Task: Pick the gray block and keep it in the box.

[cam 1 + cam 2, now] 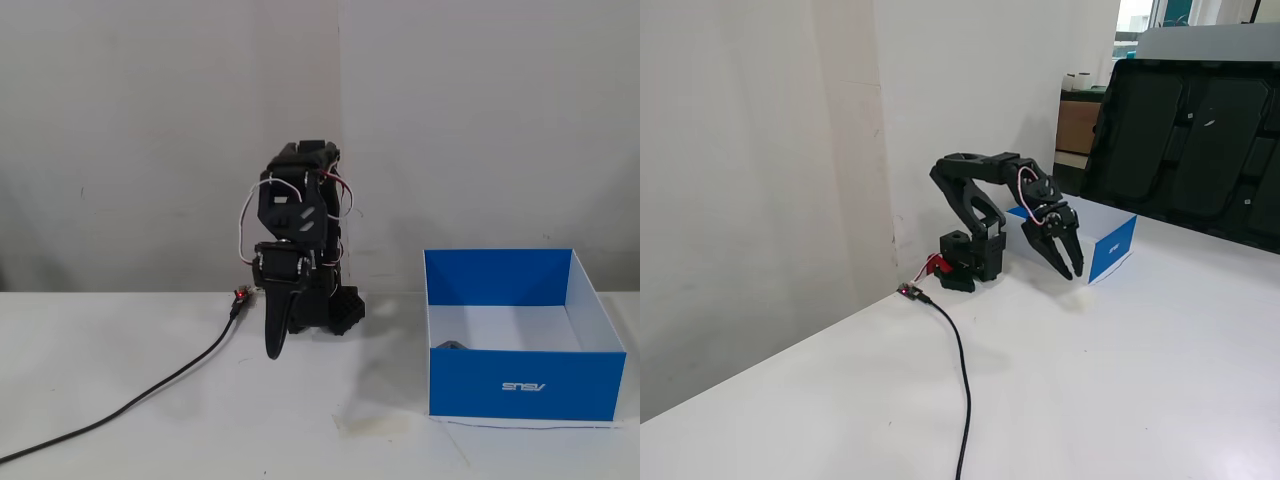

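The box (525, 385) stands on the white table at the right in a fixed view, blue walls, white inside, white logo on its near wall. A small part of the gray block (452, 346) shows just above that near wall, inside the box by its left front corner. My gripper (272, 350) hangs tip-down in front of the arm's base, left of the box and apart from it, fingers together and empty. In the other fixed view the gripper (1073, 270) points down just in front of the box (1112, 248); the block is hidden there.
A black cable (150, 390) runs from a small board with a red light (240, 296) beside the arm's base to the table's left front. A wall stands close behind the arm. Dark panels (1200, 130) lean at the table's far side.
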